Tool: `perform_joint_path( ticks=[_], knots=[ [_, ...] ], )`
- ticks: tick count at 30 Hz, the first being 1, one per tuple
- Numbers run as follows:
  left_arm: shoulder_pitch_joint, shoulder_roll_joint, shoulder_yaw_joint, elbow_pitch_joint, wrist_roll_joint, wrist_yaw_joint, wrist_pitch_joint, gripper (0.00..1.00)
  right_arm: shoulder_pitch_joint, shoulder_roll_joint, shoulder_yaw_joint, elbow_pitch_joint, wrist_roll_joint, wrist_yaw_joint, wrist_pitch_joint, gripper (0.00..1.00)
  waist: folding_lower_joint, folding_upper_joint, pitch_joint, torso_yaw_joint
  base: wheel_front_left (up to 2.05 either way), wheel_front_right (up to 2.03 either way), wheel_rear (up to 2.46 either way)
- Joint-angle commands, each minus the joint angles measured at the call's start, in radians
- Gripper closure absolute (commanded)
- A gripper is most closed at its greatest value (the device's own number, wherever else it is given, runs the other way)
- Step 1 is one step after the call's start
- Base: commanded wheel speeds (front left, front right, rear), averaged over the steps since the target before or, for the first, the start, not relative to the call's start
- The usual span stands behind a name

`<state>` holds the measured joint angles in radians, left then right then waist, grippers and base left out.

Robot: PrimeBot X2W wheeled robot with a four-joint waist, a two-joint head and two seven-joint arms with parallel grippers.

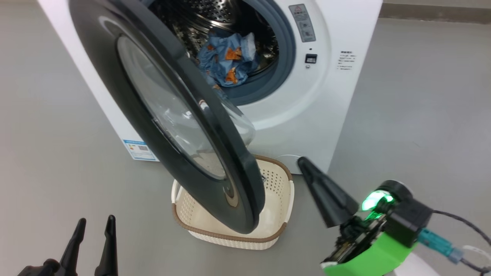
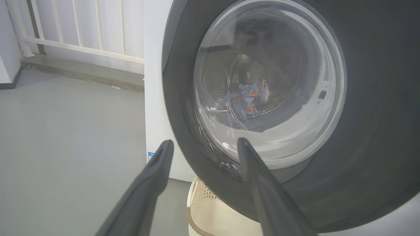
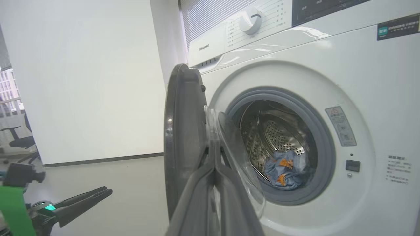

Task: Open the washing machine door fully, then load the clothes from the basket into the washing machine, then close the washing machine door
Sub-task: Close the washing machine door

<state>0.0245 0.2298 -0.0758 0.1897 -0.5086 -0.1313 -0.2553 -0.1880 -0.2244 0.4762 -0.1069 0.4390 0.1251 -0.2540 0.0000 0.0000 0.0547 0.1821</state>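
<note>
The white washing machine (image 1: 326, 115) stands with its door (image 1: 153, 115) swung partway out over the basket (image 1: 230, 237). The clothes (image 1: 228, 61), light blue with orange print, lie in the steel drum. They show there again in the right wrist view (image 3: 285, 170), and through the door glass in the left wrist view (image 2: 246, 101). No garment shows in the visible part of the basket. My right gripper (image 1: 303, 163) is shut with nothing in it, just right of the door's lower edge and apart from it. My left gripper (image 1: 94, 224) is open at the lower left, facing the door's outer face (image 2: 269, 82).
Grey floor lies left and right of the machine. A white railing (image 2: 82, 32) on a low ledge runs behind the machine's left side. An office chair (image 3: 19, 141) stands far off by a white wall. The control dial (image 3: 251, 21) sits on the machine's top panel.
</note>
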Motion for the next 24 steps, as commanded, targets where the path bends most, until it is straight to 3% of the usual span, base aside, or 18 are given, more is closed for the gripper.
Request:
perform_joint_path(
  ticks=[1,13,24],
  knots=[
    [-0.015,0.014,0.033,-0.024,0.005,0.001,-0.006,0.00,-0.032,-0.001,0.044,-0.035,0.000,0.006,-0.008,1.00,0.0000,0.0000,-0.011,0.025,0.00,0.00,0.00],
    [-0.028,-0.002,0.032,-0.027,0.006,0.001,-0.006,0.00,-0.104,0.015,0.327,0.072,0.047,0.006,-0.008,1.00,0.0000,0.0000,0.011,0.064,0.00,0.00,0.00],
    [-0.050,-0.017,0.025,-0.029,0.004,0.001,-0.006,0.00,-0.145,0.019,0.353,0.193,0.091,0.006,-0.008,1.00,0.0000,0.0000,0.044,0.082,0.00,0.00,0.00]
  ],
)
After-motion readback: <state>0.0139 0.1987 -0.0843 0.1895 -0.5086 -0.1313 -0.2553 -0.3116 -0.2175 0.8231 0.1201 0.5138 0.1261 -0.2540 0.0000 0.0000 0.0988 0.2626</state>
